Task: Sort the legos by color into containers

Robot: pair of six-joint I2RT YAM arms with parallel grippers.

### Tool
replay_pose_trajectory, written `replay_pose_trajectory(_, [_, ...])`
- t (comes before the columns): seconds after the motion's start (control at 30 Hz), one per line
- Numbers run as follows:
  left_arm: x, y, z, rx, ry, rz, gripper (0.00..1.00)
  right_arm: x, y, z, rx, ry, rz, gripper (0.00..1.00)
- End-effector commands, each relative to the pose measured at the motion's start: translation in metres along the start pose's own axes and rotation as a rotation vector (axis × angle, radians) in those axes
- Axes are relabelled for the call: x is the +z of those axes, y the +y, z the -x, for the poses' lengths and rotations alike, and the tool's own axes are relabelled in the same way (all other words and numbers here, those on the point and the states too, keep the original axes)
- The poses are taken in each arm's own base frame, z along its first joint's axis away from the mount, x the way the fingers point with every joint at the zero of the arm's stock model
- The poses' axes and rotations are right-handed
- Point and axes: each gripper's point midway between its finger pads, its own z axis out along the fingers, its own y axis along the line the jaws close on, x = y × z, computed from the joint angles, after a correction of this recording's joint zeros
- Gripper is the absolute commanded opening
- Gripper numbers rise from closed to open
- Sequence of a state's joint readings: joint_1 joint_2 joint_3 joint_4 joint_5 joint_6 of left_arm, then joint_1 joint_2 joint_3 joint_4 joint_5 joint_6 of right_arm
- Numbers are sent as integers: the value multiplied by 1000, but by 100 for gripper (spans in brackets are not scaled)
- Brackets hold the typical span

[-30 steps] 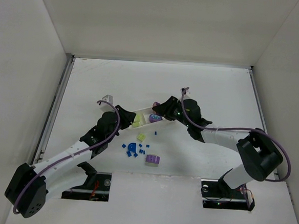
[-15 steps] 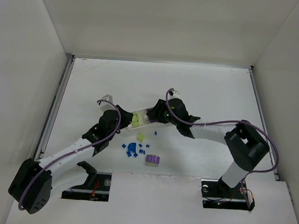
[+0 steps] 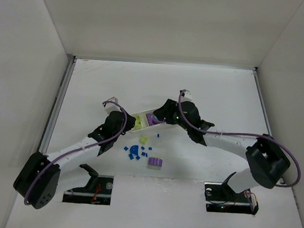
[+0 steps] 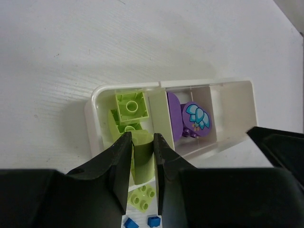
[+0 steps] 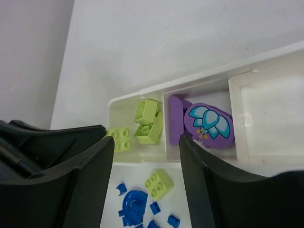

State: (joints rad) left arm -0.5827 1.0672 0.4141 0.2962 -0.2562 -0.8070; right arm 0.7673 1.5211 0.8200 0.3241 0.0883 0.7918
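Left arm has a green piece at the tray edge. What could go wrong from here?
1. The left gripper clamps the yellow-green piece about over the near wall of the tray; released there, it might land outside.
2. The open right gripper hangs over the middle of the tray, so the arms could collide.

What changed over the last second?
Right gripper swung left over the tray, then drew back, jaws open; purple flower piece, apparently let go, lies in the middle compartment. Left gripper edged right, jaws shut on a yellow-green brick over the end compartment. Loose blue bits and purple block unmoved.
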Motion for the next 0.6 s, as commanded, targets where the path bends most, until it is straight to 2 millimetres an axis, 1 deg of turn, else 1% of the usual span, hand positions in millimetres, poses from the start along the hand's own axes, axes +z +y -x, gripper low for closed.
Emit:
replay_pose_trajectory(0.0, [4, -23, 21, 16, -55, -45, 7, -17, 12, 20, -32, -86, 43, 63])
replay_pose_trajectory(0.13, [10, -21, 21, 60, -64, -17, 7, -31, 9, 19, -32, -96, 53, 63])
replay_pose_trajectory(0.3, [9, -18, 27, 108, -85, 27, 7, -42, 7, 14, -34, -98, 63, 63])
replay_pose_trajectory(0.47, [13, -11, 17, 150, -48, 83, 8, -49, 5, 15, -33, -107, 64, 63])
replay_pose_trajectory(0.57, [15, -3, 14, 168, -41, 129, 9, -53, 5, 15, -35, -113, 69, 65])
